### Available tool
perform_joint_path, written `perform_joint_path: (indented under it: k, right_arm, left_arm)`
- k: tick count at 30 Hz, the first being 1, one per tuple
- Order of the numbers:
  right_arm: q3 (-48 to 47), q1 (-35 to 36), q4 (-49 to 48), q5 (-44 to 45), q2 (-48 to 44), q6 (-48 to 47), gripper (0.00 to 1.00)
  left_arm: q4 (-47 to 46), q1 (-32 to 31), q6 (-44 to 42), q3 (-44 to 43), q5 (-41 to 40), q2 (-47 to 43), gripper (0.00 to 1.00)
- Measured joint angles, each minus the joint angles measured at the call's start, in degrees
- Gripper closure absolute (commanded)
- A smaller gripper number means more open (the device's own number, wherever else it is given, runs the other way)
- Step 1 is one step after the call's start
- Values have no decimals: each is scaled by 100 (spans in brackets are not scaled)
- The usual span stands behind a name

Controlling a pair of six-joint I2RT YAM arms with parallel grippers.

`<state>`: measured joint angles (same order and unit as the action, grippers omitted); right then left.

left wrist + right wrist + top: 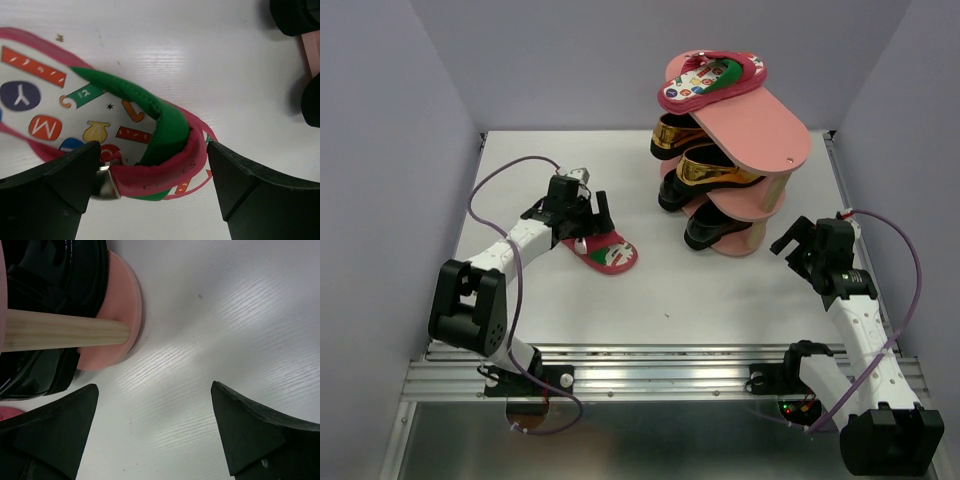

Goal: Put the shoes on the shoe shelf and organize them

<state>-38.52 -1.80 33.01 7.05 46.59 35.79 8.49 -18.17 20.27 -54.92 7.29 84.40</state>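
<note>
On the shoe shelf (pixel 772 137), one flip-flop (pixel 712 80), gold loafers (pixel 716 165), black loafers (pixel 716 229).

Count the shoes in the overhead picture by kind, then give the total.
Pink flip-flops: 2
Gold loafers: 2
Black loafers: 2
Total: 6

white tabletop (pixel 225 315): matt, fine ridged grain, soft sheen.
salmon-pink oval shelf boards (pixel 765 130): smooth, matt.
round post (pixel 60 332): bare pale wood, grain visible.
black loafer (pixel 55 270): high gloss.
gold loafer (pixel 715 165): shiny metallic.
pink flip-flop (pixel 45 100): matt printed footbed.
green-red strap (pixel 167 130): cloth-like, stitched.
left pincer fingers (pixel 45 200): matt black plastic.
</note>
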Motion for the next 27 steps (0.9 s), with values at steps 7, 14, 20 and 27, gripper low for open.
perform_joint_path:
  k: [7,14,20,27]
  right_arm:
    - [0,0,-2,-2,2,0,0]
    - [0,0,-31,-66,192,0,0]
    - [-2,0,-46,-87,240,-2,0]
    - [-2,0,-44,-87,122,-2,0]
  left_arm:
    - [-37,-210,343,221,1060,-72,2]
    - [-98,-481,1381,424,1856,-901,4]
    - [-160,-584,1762,420,2201,-970,3]
    - [494,-584,1469,284,1180,-1231,4]
